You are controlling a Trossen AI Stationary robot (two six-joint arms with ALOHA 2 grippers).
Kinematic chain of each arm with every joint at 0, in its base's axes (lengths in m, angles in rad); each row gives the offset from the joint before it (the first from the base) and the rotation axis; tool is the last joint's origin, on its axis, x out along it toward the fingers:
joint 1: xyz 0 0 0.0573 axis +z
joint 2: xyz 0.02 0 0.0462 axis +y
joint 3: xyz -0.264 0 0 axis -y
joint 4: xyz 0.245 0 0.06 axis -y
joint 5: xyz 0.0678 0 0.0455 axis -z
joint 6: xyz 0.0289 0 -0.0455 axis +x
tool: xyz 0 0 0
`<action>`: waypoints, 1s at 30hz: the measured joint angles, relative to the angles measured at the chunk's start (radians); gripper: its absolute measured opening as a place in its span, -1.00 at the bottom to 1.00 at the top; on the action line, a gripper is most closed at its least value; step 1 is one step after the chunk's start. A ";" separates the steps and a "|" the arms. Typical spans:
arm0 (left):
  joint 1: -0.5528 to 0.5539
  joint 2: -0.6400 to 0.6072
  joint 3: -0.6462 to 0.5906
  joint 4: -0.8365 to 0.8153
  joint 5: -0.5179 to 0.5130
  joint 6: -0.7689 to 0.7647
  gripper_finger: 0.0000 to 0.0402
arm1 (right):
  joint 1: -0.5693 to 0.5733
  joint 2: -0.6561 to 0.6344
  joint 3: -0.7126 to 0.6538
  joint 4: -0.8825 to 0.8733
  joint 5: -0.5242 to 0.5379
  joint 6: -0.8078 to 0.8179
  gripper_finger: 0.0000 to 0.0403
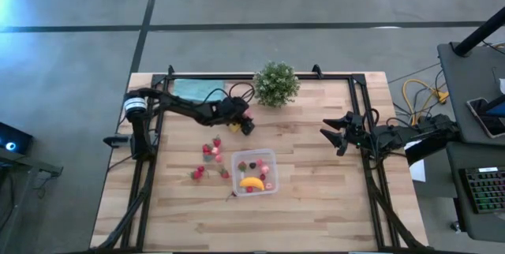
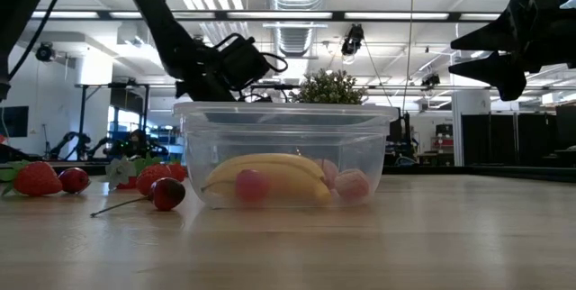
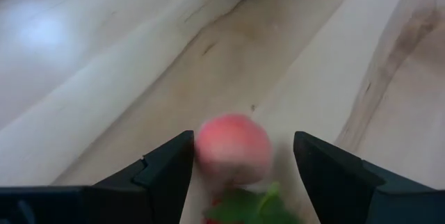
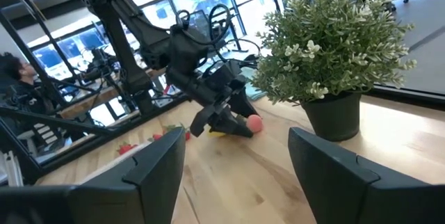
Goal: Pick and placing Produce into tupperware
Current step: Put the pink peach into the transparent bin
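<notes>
My left gripper [image 1: 246, 124] is open at the table's far middle, just above the wood. A small pink round fruit [image 3: 233, 147] lies on the table between its two fingers, closer to one finger, with a green leaf [image 3: 254, 206] under it. A small yellow piece [image 1: 234, 127] lies beside the gripper. The clear tupperware [image 1: 254, 171] stands near the table's middle and holds a banana [image 2: 270, 175] and a few pink and red fruits. Several red strawberries [image 1: 209, 155] lie on the wood to its left. My right gripper [image 1: 335, 136] is open and empty, held above the table at the right.
A bushy green potted plant [image 1: 276, 83] stands at the far edge, close behind my left gripper. A teal cloth [image 1: 197, 90] lies at the far left. A dark cherry with a stem [image 2: 166, 193] lies left of the tupperware. Bare wood spreads between the tupperware and my right gripper.
</notes>
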 joint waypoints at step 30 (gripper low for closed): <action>0.001 -0.001 0.039 -0.076 0.000 0.094 -0.41 | 0.000 0.000 0.000 0.000 0.000 0.000 0.24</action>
